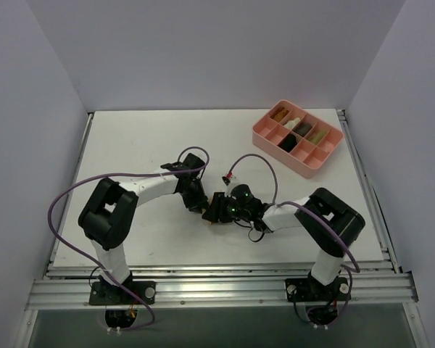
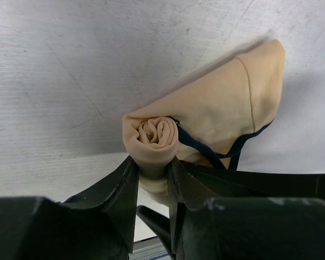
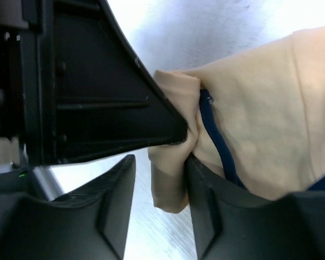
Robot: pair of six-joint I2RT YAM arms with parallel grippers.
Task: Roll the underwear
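1. Risk of unrolling: underwear (image 2: 216, 114) pinched only at the coiled end, flat tail with dark trim loose on the worktop (image 2: 70, 65) between both arms. A tug or early release enough to undo the coil.
2. Left fingers (image 2: 122, 187): narrow, clamped on the coil end.
3. Right fingers (image 3: 208, 195): partly open around the same end, touching cloth on one side, gap on the other.

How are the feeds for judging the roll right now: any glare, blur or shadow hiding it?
Left wrist: sharp, the underwear roll's spiral end reads clearly, with a soft shadow on the table along it. Right wrist: tabletop blown out white at the top, the cloth close and slightly soft. Top external: evenly lit, but the cloth hardly shows there.
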